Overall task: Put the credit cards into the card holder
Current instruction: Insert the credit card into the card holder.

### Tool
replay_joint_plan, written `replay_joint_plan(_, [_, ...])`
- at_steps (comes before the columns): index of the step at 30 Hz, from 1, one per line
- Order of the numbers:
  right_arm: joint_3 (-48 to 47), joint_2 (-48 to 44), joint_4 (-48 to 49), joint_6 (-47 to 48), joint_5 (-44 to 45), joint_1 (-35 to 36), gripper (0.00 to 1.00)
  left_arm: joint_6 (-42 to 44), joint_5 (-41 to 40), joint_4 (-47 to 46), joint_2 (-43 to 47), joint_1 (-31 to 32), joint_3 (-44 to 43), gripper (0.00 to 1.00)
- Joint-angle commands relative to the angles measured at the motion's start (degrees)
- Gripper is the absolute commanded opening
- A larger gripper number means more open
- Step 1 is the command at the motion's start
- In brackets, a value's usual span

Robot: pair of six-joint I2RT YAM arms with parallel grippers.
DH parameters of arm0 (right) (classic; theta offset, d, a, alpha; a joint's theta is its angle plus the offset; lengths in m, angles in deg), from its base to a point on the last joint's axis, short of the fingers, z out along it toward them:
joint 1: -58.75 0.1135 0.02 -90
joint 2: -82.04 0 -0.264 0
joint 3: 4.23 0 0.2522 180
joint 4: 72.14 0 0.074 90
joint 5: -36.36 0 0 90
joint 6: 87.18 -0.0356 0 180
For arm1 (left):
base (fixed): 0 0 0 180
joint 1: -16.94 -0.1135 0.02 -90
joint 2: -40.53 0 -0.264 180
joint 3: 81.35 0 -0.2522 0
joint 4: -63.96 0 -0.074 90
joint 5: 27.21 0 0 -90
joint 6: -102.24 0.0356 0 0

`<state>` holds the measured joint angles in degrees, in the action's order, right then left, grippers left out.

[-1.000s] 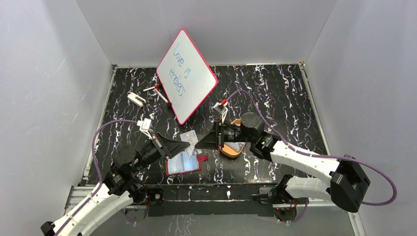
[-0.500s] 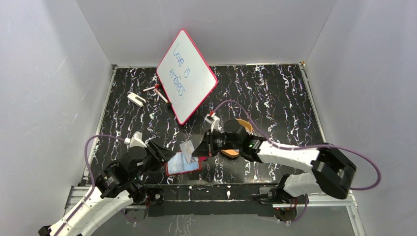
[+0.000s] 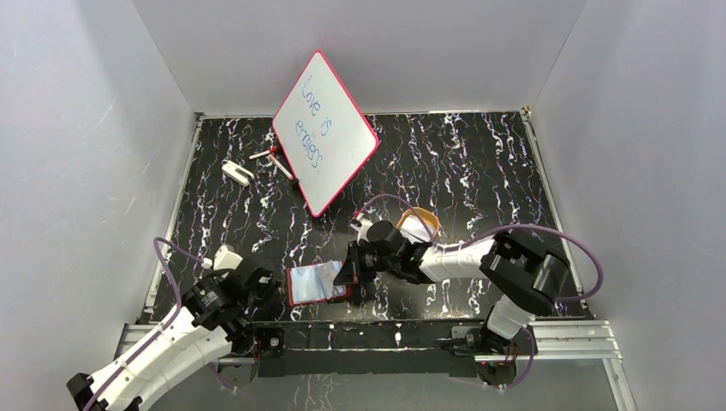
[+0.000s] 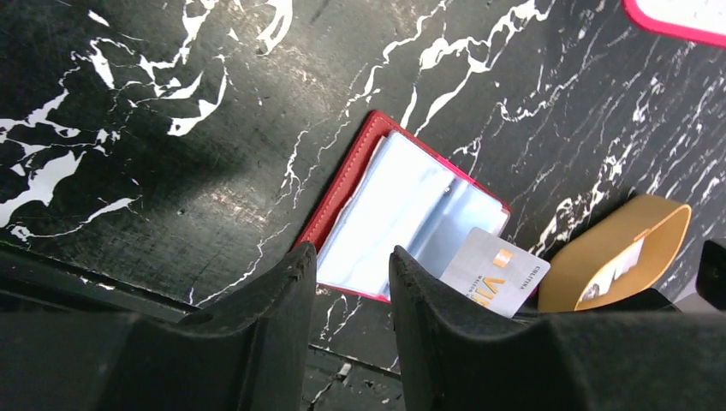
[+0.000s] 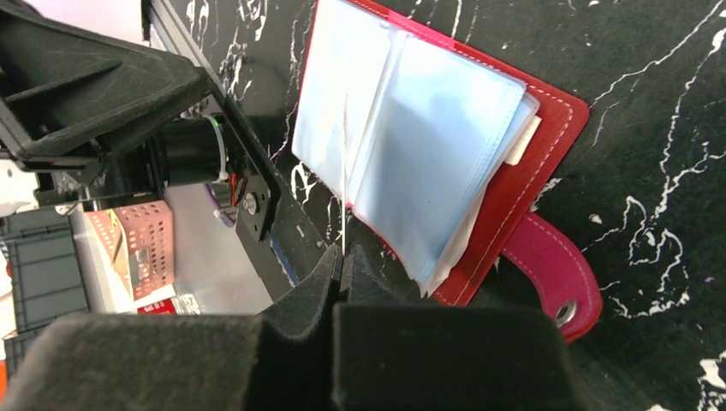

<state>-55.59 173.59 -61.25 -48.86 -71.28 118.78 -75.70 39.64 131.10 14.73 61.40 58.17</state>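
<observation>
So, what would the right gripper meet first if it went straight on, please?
Most likely the clear sleeves of the card holder; the credit card it grips aims at them, depth unclear.

Card holder [image 4: 398, 223]: the dark red, leather-like cover is showing pale stitching, and its clear plastic sleeves are gleaming bluish. At its edge, the credit card [image 4: 494, 272] is showing smooth, faintly glossy plastic. Near the holder, the tray [image 4: 599, 248] is looking smooth and matt. Beneath the holder, the black, white-veined table [image 4: 171, 128] is reflecting light softly. On the holder's tab, the snap [image 5: 565, 312] is glinting like metal.
</observation>
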Motion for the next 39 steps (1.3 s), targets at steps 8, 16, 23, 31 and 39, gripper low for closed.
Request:
replay_joint_plan(8, [-2.6,7.0,9.8,-6.2,-1.2,0.2,0.00,-4.3,-2.7,-1.4,0.3,0.2,5.3,0.34])
replay_joint_plan(16, [-3.0,10.3,13.0,-10.3,-2.4,0.3,0.00,-4.6,-1.5,-3.0,0.4,0.2,8.1,0.34])
replay_joint_plan(23, [-2.8,10.7,13.7,-11.9,-2.8,0.3,0.00,-4.3,-0.5,-4.8,-0.6,0.2,10.1,0.34])
replay_joint_plan(31, [-3.5,12.6,14.2,-14.6,-3.4,0.3,0.00,-4.1,0.5,-5.7,-0.5,0.2,11.3,0.34])
replay_joint_plan(39, [-2.4,12.6,15.1,-16.5,-0.7,0.2,0.00,-4.1,1.4,-5.9,0.3,0.3,12.3,0.34])
